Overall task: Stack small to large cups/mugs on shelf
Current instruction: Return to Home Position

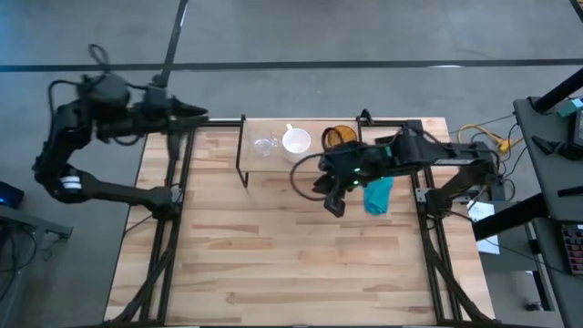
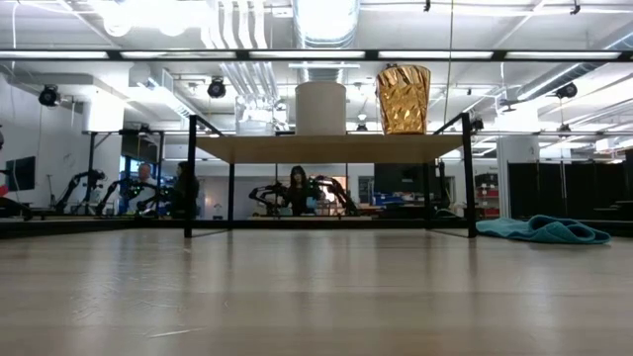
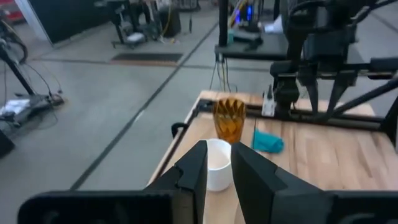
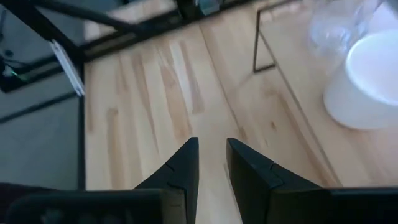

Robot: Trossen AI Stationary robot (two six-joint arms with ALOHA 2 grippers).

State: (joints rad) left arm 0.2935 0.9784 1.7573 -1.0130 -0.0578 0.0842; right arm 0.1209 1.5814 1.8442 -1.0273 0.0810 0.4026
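Observation:
The shelf (image 1: 273,166) stands at the table's far edge. Three vessels stand on it in a row: a clear glass cup (image 1: 264,146) on the left, a white mug (image 1: 296,141) in the middle and an amber tumbler (image 1: 339,137) on the right. The mug (image 2: 320,107) and tumbler (image 2: 403,99) also show in the low view. My right gripper (image 1: 333,202) hovers over the table just in front of the shelf's right end, slightly open and empty; its wrist view (image 4: 212,152) shows the mug (image 4: 367,87) and glass cup (image 4: 333,28). My left gripper (image 1: 197,114) is in motion off the table's far left corner, slightly open (image 3: 217,165).
A teal cloth (image 1: 378,194) lies on the table to the right of my right gripper, and also shows in the low view (image 2: 544,229). The shelf's thin black legs (image 4: 256,43) stand at its corners. The near half of the tabletop (image 1: 291,273) is bare wood.

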